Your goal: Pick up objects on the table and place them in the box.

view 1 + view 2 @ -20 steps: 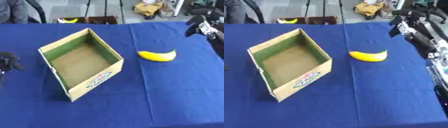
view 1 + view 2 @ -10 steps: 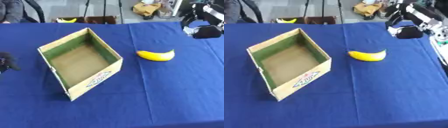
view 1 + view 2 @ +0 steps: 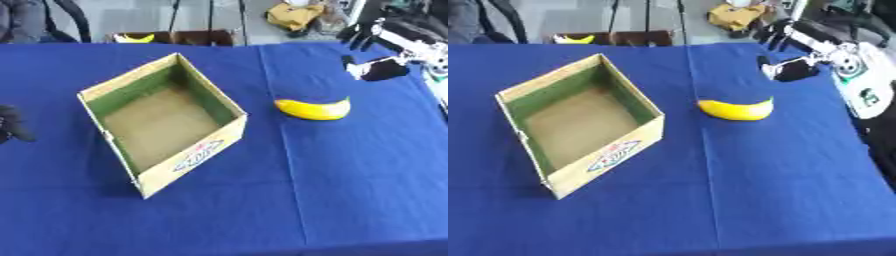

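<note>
step: reach banana (image 3: 313,109) | right robot hand (image 3: 378,64) beyond banana, fingers relaxed, empty | advice: descend over banana's middle, then carry to box (image 3: 162,122)

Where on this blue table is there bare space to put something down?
Plenty: the whole near strip of the table in front of the box, the stretch right of the banana, and the far left corner. The gap between box and banana is narrower. The right hand crowds the far right; the left hand sits at the left edge.
</note>
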Motion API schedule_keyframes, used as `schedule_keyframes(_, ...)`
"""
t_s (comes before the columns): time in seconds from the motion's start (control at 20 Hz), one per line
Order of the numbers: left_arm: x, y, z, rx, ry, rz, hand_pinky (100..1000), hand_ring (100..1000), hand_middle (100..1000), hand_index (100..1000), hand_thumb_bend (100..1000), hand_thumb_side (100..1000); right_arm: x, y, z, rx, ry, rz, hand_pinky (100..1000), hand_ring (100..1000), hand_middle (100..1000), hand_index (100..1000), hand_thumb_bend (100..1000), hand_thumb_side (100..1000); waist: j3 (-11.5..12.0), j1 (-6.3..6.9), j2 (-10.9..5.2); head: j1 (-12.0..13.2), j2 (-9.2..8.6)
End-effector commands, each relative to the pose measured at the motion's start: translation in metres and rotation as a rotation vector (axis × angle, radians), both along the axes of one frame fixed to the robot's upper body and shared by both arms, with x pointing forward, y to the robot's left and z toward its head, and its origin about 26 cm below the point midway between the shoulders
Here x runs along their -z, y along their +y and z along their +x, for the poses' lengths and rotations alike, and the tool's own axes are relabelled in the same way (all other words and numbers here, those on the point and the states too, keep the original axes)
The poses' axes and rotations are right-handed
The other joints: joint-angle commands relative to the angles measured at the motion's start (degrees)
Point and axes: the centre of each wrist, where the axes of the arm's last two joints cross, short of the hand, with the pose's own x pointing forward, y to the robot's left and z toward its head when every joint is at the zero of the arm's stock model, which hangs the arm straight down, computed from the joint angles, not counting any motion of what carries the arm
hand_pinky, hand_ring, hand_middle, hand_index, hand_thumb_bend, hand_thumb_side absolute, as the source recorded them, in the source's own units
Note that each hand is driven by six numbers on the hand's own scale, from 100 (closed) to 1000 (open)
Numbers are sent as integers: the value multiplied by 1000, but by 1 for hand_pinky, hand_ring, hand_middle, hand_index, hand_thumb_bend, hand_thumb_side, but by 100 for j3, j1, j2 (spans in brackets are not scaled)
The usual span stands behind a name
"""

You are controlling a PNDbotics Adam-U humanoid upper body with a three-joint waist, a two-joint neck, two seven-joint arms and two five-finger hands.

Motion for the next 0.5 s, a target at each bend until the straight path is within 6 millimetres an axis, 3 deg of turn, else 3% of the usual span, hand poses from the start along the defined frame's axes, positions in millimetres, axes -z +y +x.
schedule_keyframes(0.05,-9,3,0,8,-24,30,532,456,532,652,225,1000,-6,-7,6,28,-28,-64,689,745,749,860,100,220,14,13,-95,-41,23)
schedule_keyframes(0.4,-9,3,-1,7,-23,31,532,456,532,652,225,1000,1,-4,8,-8,44,-142,722,777,766,871,100,257,8,20,-85,-64,44)
schedule_keyframes(0.5,-9,3,0,7,-23,31,532,456,533,652,225,1000,0,-3,7,-17,66,-154,725,780,768,871,100,303,1,18,-85,-63,44)
